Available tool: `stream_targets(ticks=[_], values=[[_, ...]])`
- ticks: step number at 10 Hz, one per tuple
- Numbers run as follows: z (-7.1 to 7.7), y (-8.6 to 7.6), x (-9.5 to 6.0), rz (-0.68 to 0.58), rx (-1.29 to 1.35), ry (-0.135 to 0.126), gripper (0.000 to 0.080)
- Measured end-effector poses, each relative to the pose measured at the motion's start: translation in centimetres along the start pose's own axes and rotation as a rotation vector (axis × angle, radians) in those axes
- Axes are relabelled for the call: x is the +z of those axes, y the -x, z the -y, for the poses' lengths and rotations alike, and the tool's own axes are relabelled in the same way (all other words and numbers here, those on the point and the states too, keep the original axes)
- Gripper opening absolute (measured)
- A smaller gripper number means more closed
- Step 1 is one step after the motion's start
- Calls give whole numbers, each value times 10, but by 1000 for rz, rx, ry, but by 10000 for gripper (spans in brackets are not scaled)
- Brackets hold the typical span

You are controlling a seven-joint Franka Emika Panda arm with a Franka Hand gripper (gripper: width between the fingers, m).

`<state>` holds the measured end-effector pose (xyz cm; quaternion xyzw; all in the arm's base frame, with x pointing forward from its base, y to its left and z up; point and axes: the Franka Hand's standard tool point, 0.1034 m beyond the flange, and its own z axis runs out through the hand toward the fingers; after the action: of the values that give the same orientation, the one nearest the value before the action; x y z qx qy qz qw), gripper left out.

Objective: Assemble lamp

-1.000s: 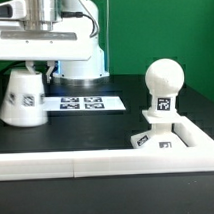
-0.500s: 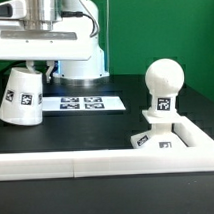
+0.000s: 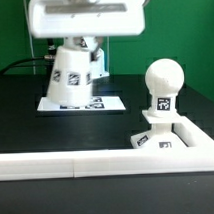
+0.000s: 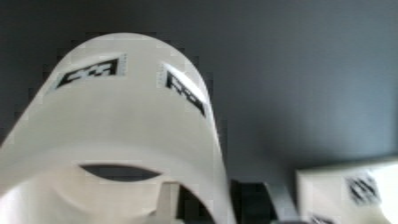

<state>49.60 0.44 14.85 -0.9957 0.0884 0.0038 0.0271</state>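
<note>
The white cone-shaped shade hangs tilted in the air, above the table at the back, left of centre in the exterior view. My gripper is shut on its rim. In the wrist view the shade fills the left half of the frame, and my gripper pinches its wall, one finger inside the opening and one outside. The ball-shaped bulb stands upright on the flat square base at the exterior view's right. It is well apart from the shade.
The marker board lies flat on the black table under the shade, and it also shows in the wrist view. A white rail runs along the front, with a raised corner holding the base.
The shade stood on the table at the exterior view's left. Now it is lifted off the table and carried to the right with the gripper, tilted.
</note>
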Motion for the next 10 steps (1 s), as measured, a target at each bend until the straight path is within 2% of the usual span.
stream_targets(ticks=[1, 2, 3, 5, 7, 8, 10], values=[[15, -14, -12, 11, 46, -3, 44], [31, -35, -28, 16, 67, -7, 44], [36, -51, -37, 22, 75, -11, 44], [34, -49, -31, 18, 69, -8, 44], [34, -49, -30, 18, 69, -7, 44], [38, -47, -35, 27, 92, -20, 44], [58, -55, -59, 35, 129, -32, 44]])
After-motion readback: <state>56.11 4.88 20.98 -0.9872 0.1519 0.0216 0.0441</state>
